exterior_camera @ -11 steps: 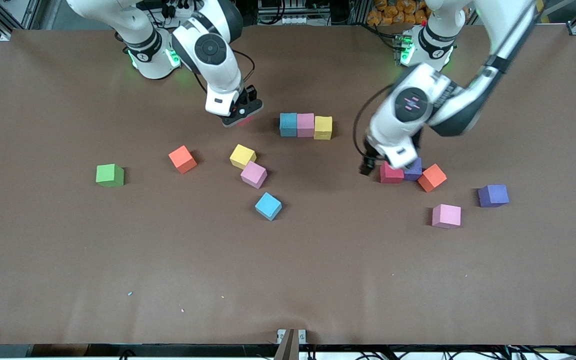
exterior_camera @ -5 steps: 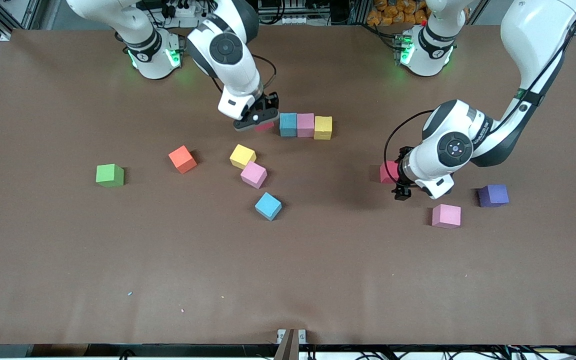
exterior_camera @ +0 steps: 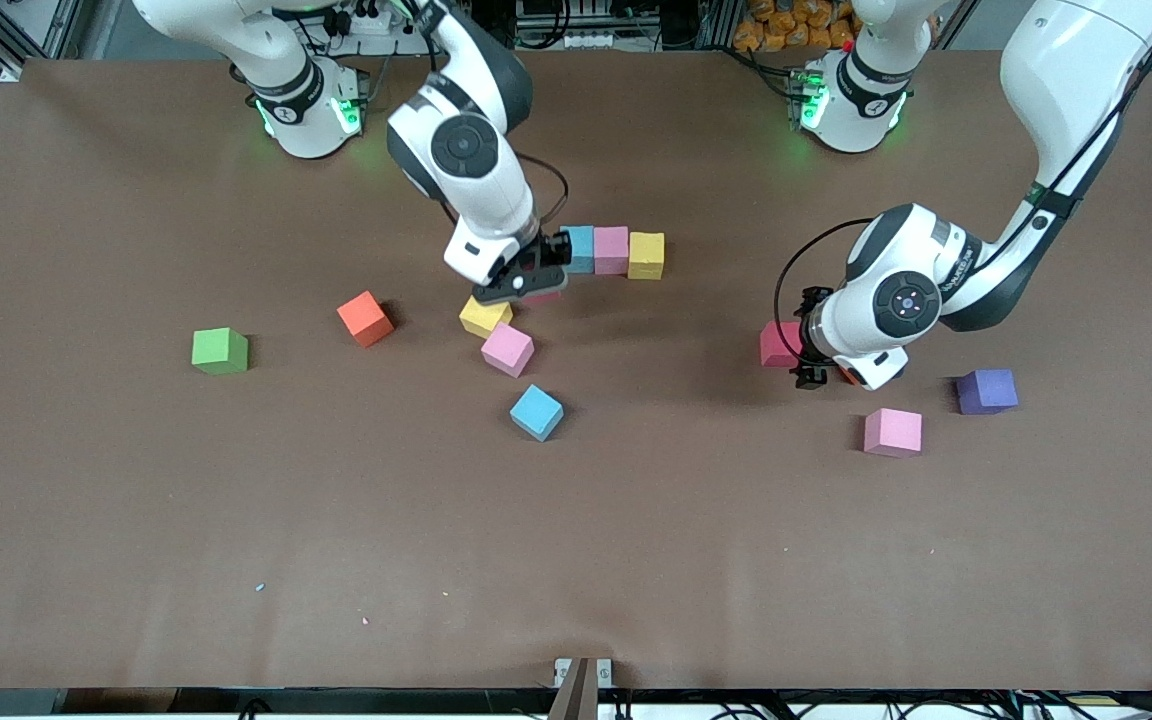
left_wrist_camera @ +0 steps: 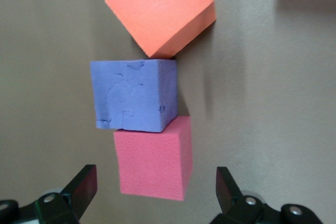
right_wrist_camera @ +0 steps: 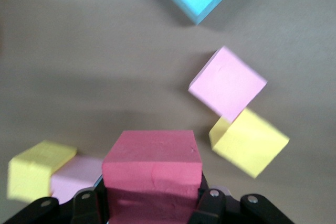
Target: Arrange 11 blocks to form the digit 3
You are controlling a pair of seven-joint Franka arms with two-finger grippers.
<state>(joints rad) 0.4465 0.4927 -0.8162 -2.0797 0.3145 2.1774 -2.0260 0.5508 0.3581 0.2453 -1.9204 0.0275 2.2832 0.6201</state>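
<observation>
Red block (right_wrist_camera: 152, 169) clamped in right gripper (exterior_camera: 521, 285), high beside cyan-pink-yellow row (exterior_camera: 612, 251), likely to start the column. Left gripper (left_wrist_camera: 152, 192) open over red-purple-orange cluster (left_wrist_camera: 137, 95), apparently lining up its red cube.

Left gripper (left_wrist_camera: 152, 192) fingers spread; right gripper (right_wrist_camera: 152, 203) clamped

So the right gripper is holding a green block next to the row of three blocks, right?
Not quite. The block in the right gripper is red, not green, as the right wrist view shows. The green block sits alone on the table toward the right arm's end. The rest holds: it is held beside the row of three.
</observation>
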